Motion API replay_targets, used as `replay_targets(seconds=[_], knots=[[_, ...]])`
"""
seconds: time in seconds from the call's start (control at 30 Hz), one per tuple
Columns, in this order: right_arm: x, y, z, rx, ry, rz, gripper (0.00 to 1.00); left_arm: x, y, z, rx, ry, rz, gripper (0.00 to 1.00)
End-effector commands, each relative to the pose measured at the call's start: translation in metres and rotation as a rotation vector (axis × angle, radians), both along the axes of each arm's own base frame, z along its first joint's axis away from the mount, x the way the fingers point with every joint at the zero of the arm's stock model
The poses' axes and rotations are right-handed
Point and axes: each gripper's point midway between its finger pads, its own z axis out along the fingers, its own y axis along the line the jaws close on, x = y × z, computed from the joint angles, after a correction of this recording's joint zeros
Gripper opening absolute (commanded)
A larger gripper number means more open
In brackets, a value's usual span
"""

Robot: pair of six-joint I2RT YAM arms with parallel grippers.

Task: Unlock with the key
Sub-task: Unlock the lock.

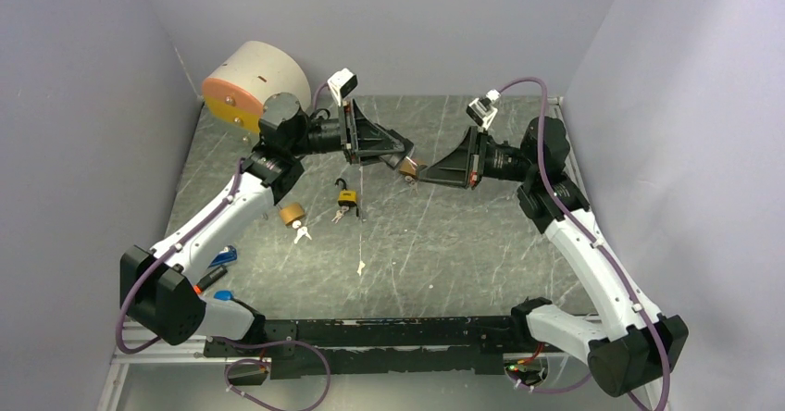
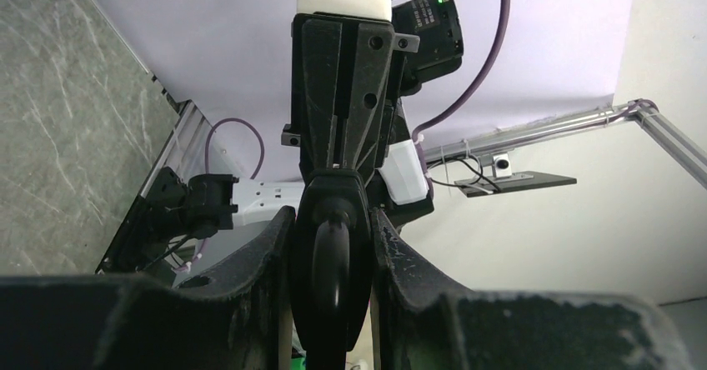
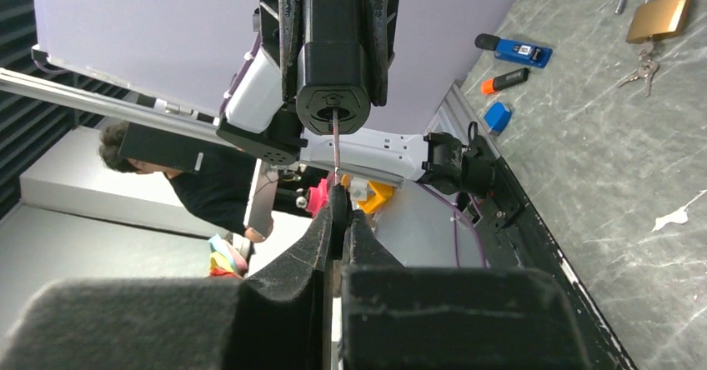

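Observation:
My left gripper (image 1: pixel 404 152) is shut on a black padlock (image 3: pixel 333 53) and holds it above the table's middle. The keyhole end faces my right gripper (image 1: pixel 422 176). In the left wrist view the padlock (image 2: pixel 332 278) fills the gap between the left gripper's (image 2: pixel 332 228) fingers. My right gripper (image 3: pixel 338 216) is shut on a key (image 3: pixel 335 149). The key's thin shaft reaches up to the keyhole, and its tip is at or in the hole. In the top view the two grippers meet tip to tip, and a small brown part (image 1: pixel 410 165) shows between them.
A brass padlock with keys (image 1: pixel 345 198) lies on the table and also shows in the right wrist view (image 3: pixel 659 16). A yellow padlock with keys (image 1: pixel 302 234) lies right of it. A beige and orange cylinder (image 1: pixel 255 85) stands at the back left. Blue and orange small items (image 1: pixel 220 261) lie near the left arm.

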Motion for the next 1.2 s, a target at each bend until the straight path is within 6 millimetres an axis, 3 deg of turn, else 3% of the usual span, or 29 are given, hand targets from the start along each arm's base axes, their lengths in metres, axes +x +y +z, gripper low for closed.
replay_targets(seconds=[0.0, 0.17, 0.53, 0.73, 0.9, 1.17], knots=[[0.036, 0.003, 0.008, -0.031, -0.094, -0.143, 0.00, -0.051, -0.002, 0.035, -0.049, -0.123, -0.156, 0.02], [0.045, 0.006, 0.019, -0.040, -0.139, -0.159, 0.00, -0.050, -0.011, 0.024, 0.030, -0.089, -0.138, 0.03], [0.044, 0.021, 0.028, 0.044, 0.071, 0.003, 0.00, -0.059, -0.013, 0.003, 0.124, -0.114, -0.169, 0.02], [0.039, 0.022, 0.018, 0.050, 0.036, 0.085, 0.00, -0.076, -0.007, 0.012, 0.084, -0.162, -0.259, 0.03], [0.042, 0.018, -0.013, -0.077, -0.092, 0.069, 0.00, -0.080, -0.002, 0.016, 0.097, -0.161, -0.257, 0.03], [0.014, 0.009, -0.013, -0.052, -0.215, 0.154, 0.00, -0.078, 0.001, 0.032, 0.050, -0.135, -0.246, 0.03]])
